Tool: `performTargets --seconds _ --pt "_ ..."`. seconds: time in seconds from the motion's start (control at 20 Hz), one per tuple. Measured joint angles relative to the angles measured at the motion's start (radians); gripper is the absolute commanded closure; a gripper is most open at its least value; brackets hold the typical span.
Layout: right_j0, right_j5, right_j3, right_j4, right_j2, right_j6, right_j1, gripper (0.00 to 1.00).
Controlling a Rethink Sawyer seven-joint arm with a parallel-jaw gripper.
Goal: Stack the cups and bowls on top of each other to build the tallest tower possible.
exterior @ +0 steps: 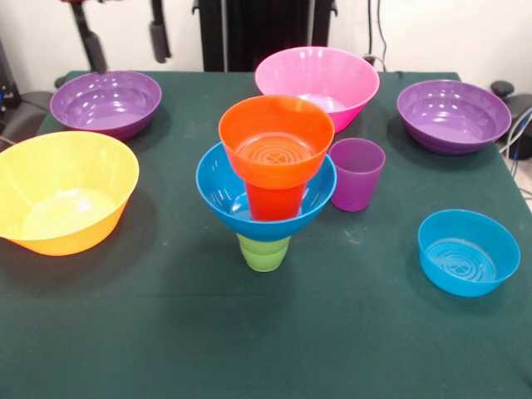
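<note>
While the tower (268, 187) stands four pieces high near the centre of the surface (266, 349), plenty is left to add. Bottom to top: green cup (264, 252), mouth up by the look of it, med blue bowl (223, 193) on that, orange cup (274, 202) sitting in the blue bowl, small orange bowl (277, 140) on top. All look roughly centred, no obvious lean, tho the base is narrow w/ wide bowls above, so I'd judge it tippy.

Just beside the tower, on the picture's right, the purple cup (357, 174) stands upright, mouth up, apart from the stack. Further out: small blue bowl (468, 252) near right, pink bowl (317, 81) behind the tower, purple bowl (453, 115) far right, second purple bowl (105, 102) far left, big yellow bowl (60, 193) at left, all upright and loose on the surface.

Progress: 4 of 10 pieces stacked, approx; 1 cup + 5 bowls not yet used. Next likely piece is the purple cup or small blue bowl, since the big bowls would overload the top.

Hand: dark arm parts (160, 33) hang at the top edge, well back from everything, holding nothing I can see. Can't tell if the hand is released or clenched.
</note>
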Motion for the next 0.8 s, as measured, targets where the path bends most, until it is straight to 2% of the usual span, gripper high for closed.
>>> performTargets --seconds 0.8 --pt "-0.031 0.0 0.003 -0.08 0.015 0.0 -0.011 0.0"
